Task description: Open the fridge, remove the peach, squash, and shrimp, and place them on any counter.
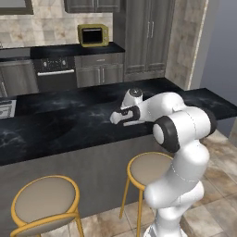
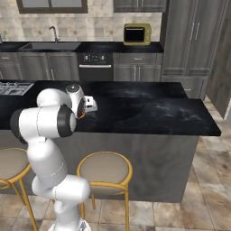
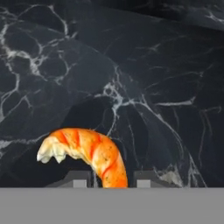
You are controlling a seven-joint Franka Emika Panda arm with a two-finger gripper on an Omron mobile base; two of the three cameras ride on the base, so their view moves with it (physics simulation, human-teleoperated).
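The shrimp (image 3: 83, 146), a curved orange crescent with a pale tail, lies on the glossy black counter (image 3: 166, 65). Its thick end sits between the two dark tips of my gripper (image 3: 113, 179), with a thin gap on each side, so the jaws stand open around it without pinching. In the base views the gripper (image 1: 114, 119) (image 2: 93, 104) is low over the counter (image 1: 69, 125) (image 2: 149, 113), near its front half. The fridge, the peach and the squash are out of view.
Round stools (image 1: 44, 199) (image 2: 104, 169) stand under the counter's front edge. Behind it, a back counter bears a yellow microwave (image 1: 93, 35) (image 2: 137, 34), with an oven (image 1: 54, 73) below and a sink (image 2: 47, 46) to the left.
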